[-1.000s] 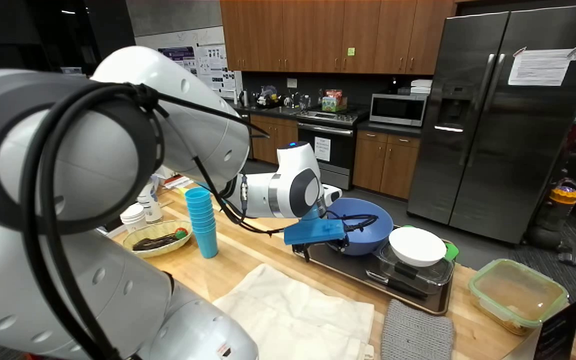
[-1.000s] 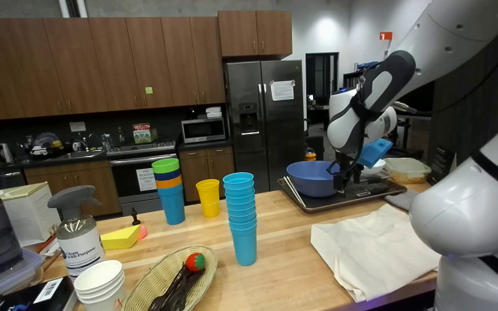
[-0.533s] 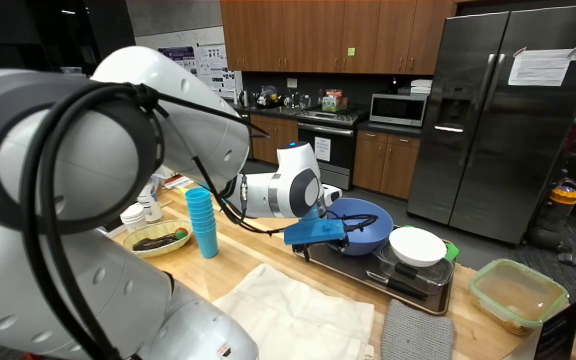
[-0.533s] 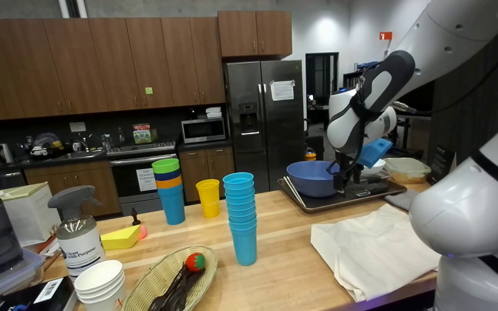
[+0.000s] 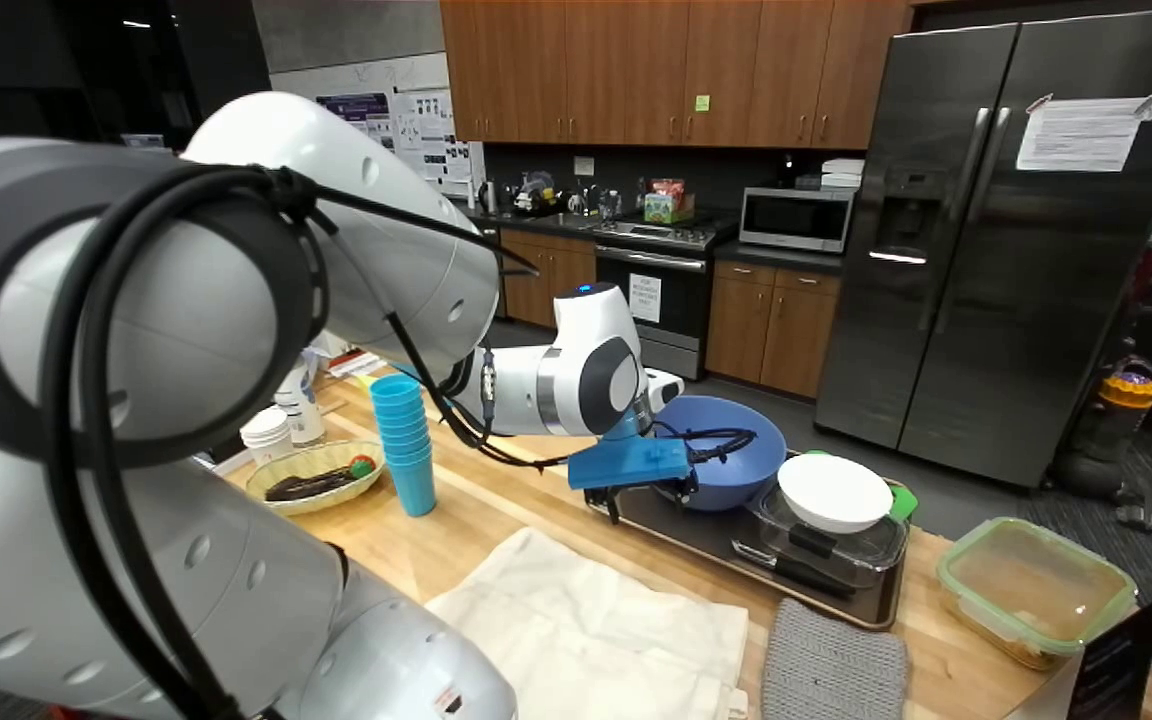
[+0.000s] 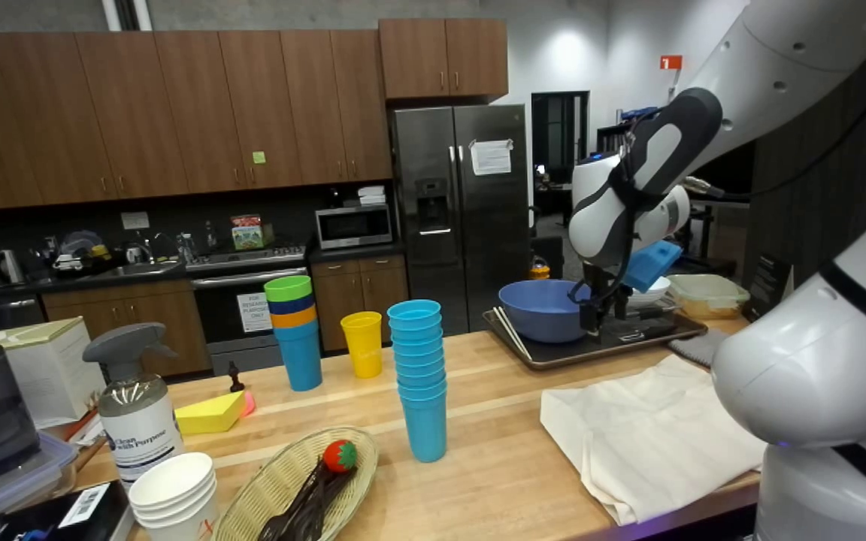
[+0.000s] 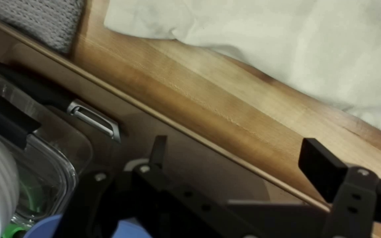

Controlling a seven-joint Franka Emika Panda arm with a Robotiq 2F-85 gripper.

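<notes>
The hand [image 7: 240,159], spread wide and holding nothing, hangs above the tray [image 7: 193,162], presumably set there to keep the peeler [image 7: 56,98] and blue bowl [image 6: 538,315] gathered.

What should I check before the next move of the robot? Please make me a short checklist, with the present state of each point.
1. Gripper open: ok; its jaws stand apart in the wrist view.
2. Gripper holding nothing: ok; no object shows caught between the jaws.
3. Gripper apart from the blue bowl: cannot tell; the two overlap in both exterior views.
4. Tray free of loose utensils: not ok; a peeler lies on it, near the clear container.
5. White bowls secure: cannot tell; they sit on the clear container, but how firmly does not show.
</notes>
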